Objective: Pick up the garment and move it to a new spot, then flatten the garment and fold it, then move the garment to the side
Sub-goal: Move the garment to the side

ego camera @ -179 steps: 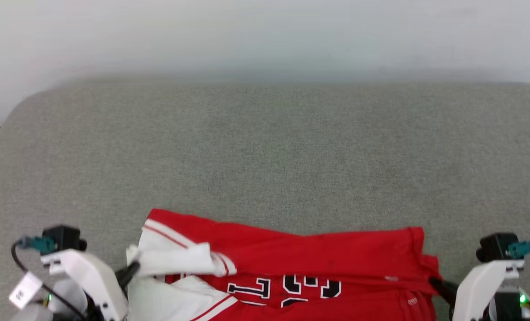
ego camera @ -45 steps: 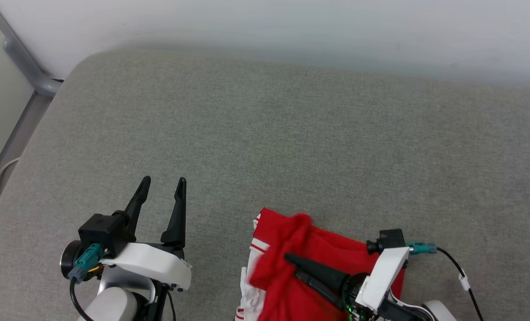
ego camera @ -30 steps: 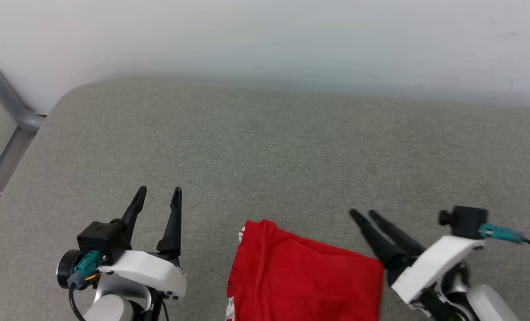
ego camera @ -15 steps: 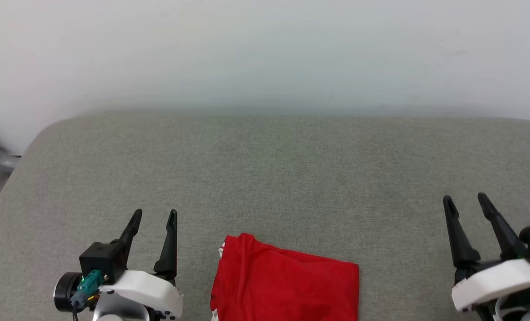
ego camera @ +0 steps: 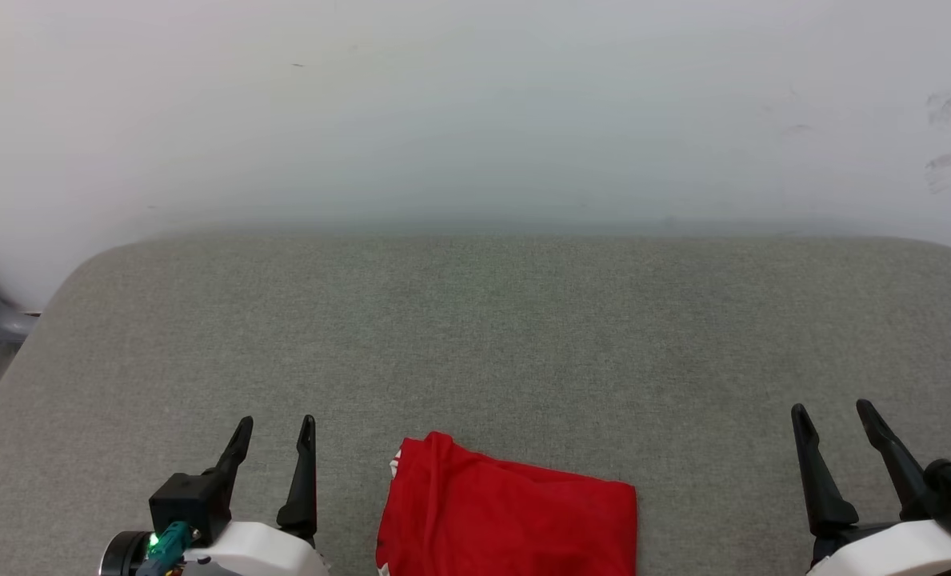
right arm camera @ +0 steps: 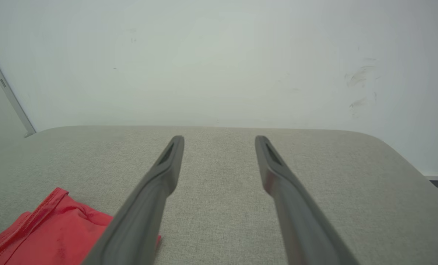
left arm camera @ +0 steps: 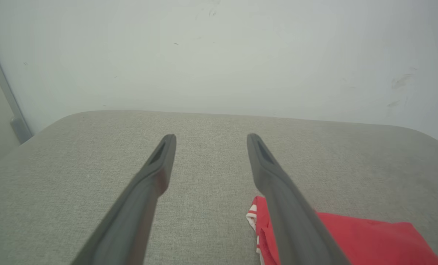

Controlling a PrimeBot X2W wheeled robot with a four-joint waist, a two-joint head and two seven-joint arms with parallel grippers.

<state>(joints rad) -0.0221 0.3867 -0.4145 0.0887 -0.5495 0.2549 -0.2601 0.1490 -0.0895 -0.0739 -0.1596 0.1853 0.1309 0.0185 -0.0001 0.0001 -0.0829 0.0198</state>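
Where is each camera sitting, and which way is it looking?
Head view: on the robot's head, looking forward and down at the grey cushion and the wall; left jaws lower left, right jaws lower right, both open.
Left wrist view: on the left wrist, looking along its two dark fingers toward the wall.
Right wrist view: on the right wrist, looking along its own fingers, same way.
Shared: all three show the red shirt.

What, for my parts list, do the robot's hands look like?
Left hand and right hand match: two long, black, tapering fingers, slotted near the tips, on a white shell carrying a black block. A teal connector with a green light sits by the left one's block.
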